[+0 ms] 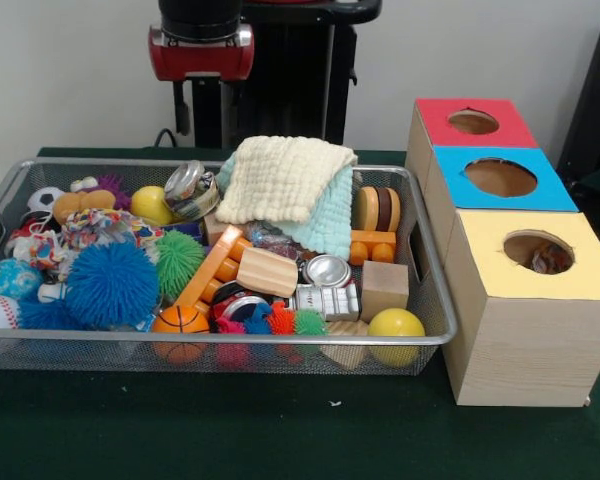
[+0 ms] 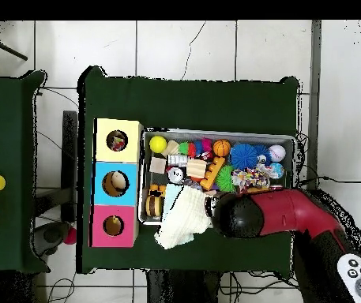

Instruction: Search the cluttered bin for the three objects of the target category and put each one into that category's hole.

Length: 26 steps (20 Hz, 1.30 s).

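arm (image 1: 201,40) cut off by top edge in front view, gripper seen. Overhead: arm (image 2: 274,215) covers bin (image 2: 219,132) corner nearest the base. Something inside yellow box hole (image 1: 538,250), too small to identify.

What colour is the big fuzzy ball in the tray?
Bright blue; the fuzzy ball shows best in the front view.

No readable text, labels, brands or numbers anywhere.
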Each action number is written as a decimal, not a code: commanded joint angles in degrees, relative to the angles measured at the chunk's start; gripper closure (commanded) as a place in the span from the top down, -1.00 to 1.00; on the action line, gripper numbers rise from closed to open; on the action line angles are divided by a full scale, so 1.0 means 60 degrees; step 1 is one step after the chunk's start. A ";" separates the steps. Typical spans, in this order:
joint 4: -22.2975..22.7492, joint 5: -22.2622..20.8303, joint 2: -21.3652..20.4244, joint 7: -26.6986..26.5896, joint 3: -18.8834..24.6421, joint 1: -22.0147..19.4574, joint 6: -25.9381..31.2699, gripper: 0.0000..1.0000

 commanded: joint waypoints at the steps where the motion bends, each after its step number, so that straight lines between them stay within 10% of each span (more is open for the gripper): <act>1: -0.1261 -0.0755 -0.0145 -0.3202 0.0710 0.0110 0.1386 1.00; 26: -0.2103 -0.3889 0.2006 -0.2927 0.0582 -0.1343 -0.0991 1.00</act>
